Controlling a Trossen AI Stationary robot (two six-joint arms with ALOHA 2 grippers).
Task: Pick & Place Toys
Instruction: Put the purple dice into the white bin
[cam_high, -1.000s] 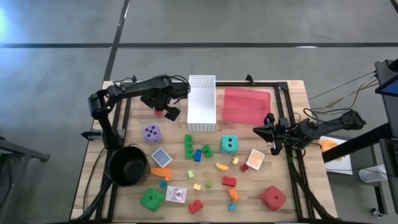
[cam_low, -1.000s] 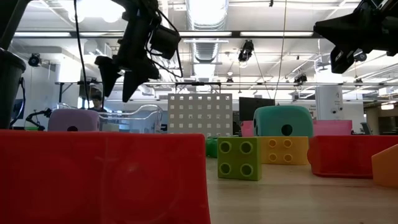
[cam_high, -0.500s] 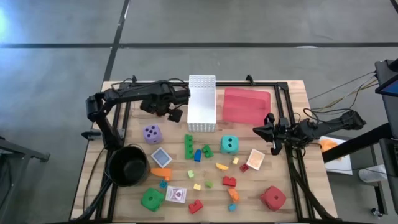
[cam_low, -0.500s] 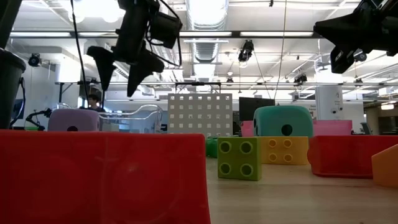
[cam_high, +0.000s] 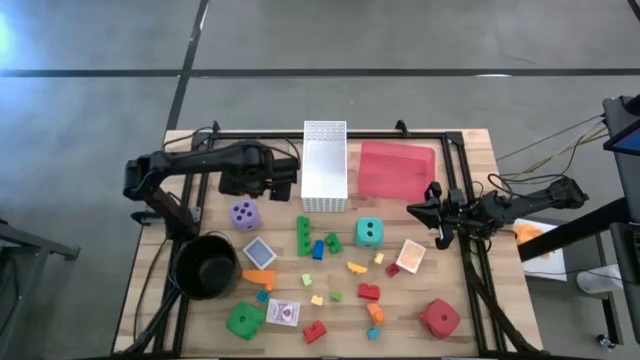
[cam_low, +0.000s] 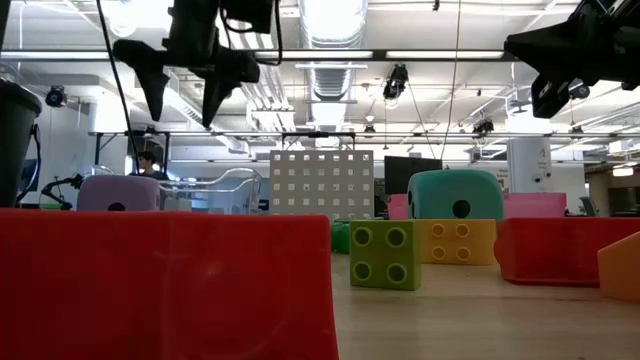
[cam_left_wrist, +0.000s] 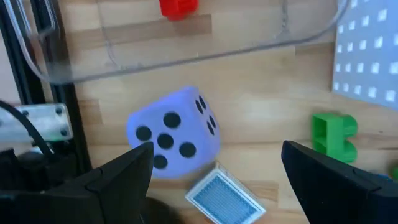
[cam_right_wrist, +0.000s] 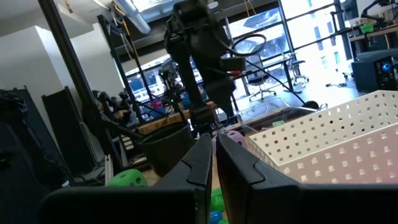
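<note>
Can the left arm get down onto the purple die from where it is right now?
Probably yes. The left end effector hangs open above the purple die, whose top is bare; the blue card pack lies close beside it, so a grasp could nudge that.

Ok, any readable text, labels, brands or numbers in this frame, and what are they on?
No readable words, brands or numerals in any view.
Purple die: black pips only, five on one face and three on another; no digits.
Teal die: dark pips, no text.
Blue-backed card pack: a fine pattern, no legible print.
Purple-edged card pack: a printed design, too small to read.
</note>
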